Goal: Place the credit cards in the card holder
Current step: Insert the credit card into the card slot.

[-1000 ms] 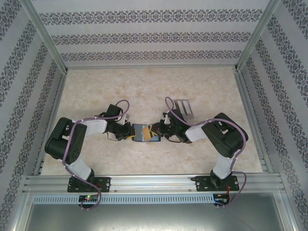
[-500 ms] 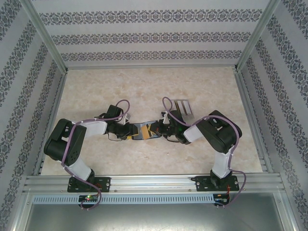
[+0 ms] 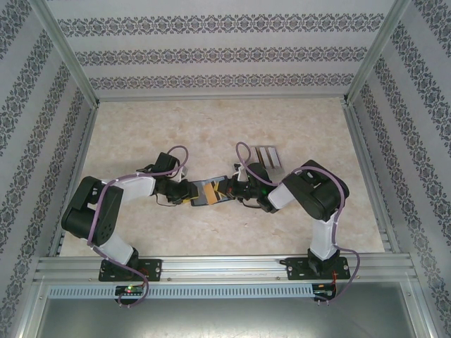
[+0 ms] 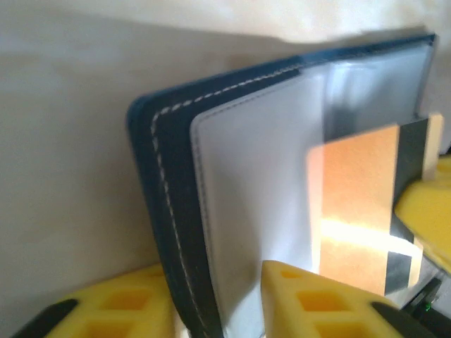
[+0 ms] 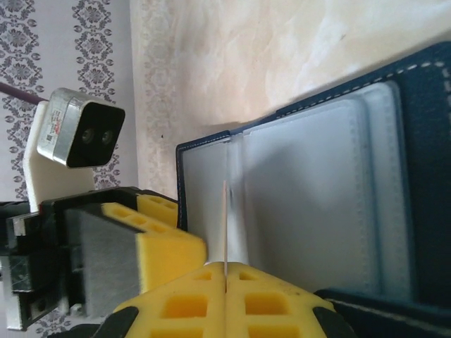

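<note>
Card holder (image 4: 165, 211): matt navy cover, leather-like, with pale stitching; smooth grey-blue lining with a faint sheen. Credit card (image 4: 352, 197): glossy orange plastic, glare-streaked. Right gripper (image 5: 224, 273): matt yellow moulded plastic, possibly rubbery. Table (image 3: 211, 127): smooth, marbled. Frame rail (image 3: 225, 266): brushed metal.

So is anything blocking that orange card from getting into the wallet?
Nothing visible does. The wallet lies open between the left gripper's parted fingers, and the right gripper has the orange card right at its inner pockets, with no other object between.
</note>
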`<state>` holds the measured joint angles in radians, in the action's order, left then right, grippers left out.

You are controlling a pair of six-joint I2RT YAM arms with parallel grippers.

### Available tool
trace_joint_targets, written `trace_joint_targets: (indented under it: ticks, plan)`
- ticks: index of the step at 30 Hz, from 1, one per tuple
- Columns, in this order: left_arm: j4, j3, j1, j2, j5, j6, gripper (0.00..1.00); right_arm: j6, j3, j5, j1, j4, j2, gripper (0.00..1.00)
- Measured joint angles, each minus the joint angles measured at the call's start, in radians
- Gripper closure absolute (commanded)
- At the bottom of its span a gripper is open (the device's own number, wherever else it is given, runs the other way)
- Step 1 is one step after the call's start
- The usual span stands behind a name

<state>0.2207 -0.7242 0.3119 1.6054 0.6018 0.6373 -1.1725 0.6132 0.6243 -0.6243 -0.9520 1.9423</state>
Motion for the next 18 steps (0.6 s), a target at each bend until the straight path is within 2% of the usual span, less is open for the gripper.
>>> trace_joint_targets:
  ticks: [3,7,15,18]
  plan:
    - [0.021,0.0,-0.013,0.0,-0.012,-0.009,0.87,0.0,0.0,0.014,0.0,-0.021,0.018,0.98]
    - [0.036,-0.012,-0.013,0.008,-0.011,-0.016,0.81,0.0,0.005,0.028,0.0,-0.035,0.027,0.98]
    - [0.047,-0.023,-0.018,0.021,0.0,-0.024,0.8,-0.003,0.029,0.043,-0.002,-0.066,0.064,0.98]
    - [0.049,-0.026,-0.019,0.023,0.003,-0.029,0.73,-0.003,0.029,0.043,-0.002,-0.066,0.064,0.98]
